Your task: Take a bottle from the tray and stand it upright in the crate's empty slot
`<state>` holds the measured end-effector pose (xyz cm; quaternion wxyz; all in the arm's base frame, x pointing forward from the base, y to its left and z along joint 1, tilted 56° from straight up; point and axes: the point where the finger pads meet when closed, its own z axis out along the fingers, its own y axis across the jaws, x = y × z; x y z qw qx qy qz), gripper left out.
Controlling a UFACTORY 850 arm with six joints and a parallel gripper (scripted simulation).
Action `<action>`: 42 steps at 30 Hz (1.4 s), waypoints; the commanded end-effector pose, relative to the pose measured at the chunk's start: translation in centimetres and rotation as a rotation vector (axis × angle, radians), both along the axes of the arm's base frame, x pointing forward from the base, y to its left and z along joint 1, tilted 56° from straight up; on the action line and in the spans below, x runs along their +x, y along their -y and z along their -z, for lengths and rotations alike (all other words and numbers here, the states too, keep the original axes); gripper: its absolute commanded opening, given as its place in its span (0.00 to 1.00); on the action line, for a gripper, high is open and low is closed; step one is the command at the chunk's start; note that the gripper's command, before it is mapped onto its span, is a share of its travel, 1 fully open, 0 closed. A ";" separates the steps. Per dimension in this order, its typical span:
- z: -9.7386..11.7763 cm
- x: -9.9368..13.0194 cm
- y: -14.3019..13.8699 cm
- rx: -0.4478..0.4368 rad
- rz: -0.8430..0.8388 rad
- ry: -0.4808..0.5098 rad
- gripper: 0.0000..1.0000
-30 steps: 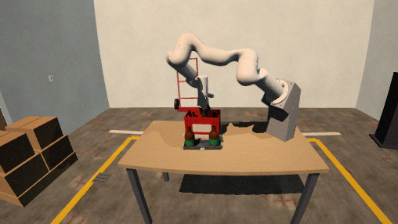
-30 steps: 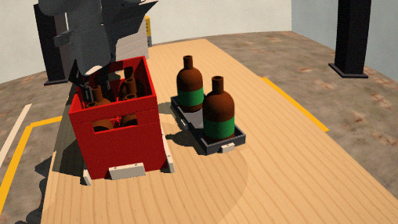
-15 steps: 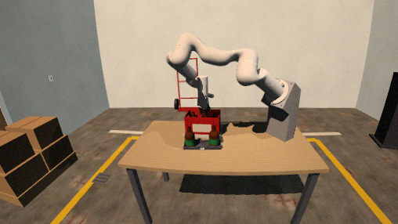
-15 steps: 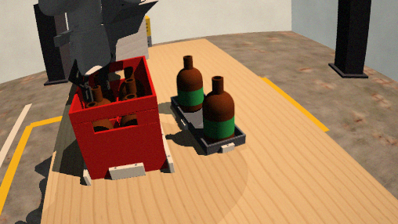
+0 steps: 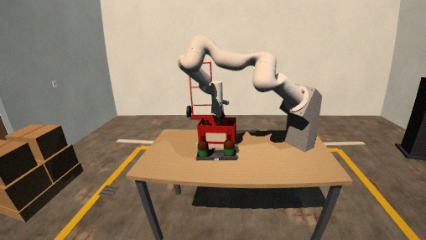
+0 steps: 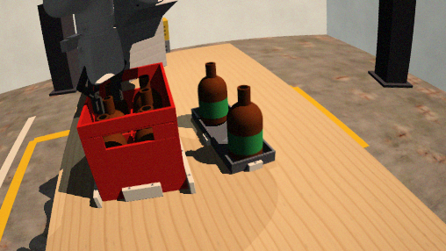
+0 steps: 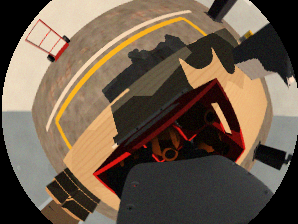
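Placement appears done, a bottle seemingly released inside the crate (image 5: pixel 202 133) (image 6: pixel 136 171) (image 7: pixel 175 118) though its seating is hidden, with the gripper (image 5: pixel 218 122) (image 6: pixel 98 103) (image 7: pixel 167 148) parted fairly wide, two bottles (image 5: pixel 203 148) (image 6: pixel 245 118) in the near tray (image 5: pixel 210 159) (image 6: pixel 237 166), and withdrawal left.

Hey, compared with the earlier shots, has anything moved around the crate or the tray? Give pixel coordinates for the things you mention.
Nothing visibly changed. The end effector is at the same spot over the red crate (image 5: pixel 216 138) (image 6: pixel 136 168) (image 7: pixel 167 126), and the tray (image 5: pixel 216 157) (image 6: pixel 237 166) and its two bottles look the same.
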<state>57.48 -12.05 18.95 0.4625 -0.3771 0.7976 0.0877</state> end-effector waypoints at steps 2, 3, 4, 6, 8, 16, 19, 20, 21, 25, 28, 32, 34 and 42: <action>-0.2 -0.2 0.2 0.000 0.001 0.001 0.65; -0.2 -0.2 0.2 0.000 0.001 0.001 0.65; -0.3 -0.3 0.3 0.000 0.001 0.001 0.65; -0.4 -0.5 0.4 0.000 0.001 0.001 0.65; -0.6 -0.7 0.6 0.000 0.001 0.001 0.65; -1.3 -1.5 1.2 0.000 0.001 0.001 0.65; -1.7 -2.0 1.5 0.000 0.001 0.001 0.65; -1.9 -2.2 1.6 0.000 0.001 0.001 0.65; -2.0 -2.4 1.8 0.000 0.001 0.001 0.65; -2.6 -3.1 2.3 0.000 0.001 0.001 0.65; -2.7 -3.2 2.4 0.000 0.001 0.001 0.65; -3.3 -3.9 2.9 0.000 0.001 0.001 0.65; -3.5 -4.2 3.1 0.000 0.001 0.001 0.65; -4.3 -5.2 3.8 0.000 0.001 0.001 0.65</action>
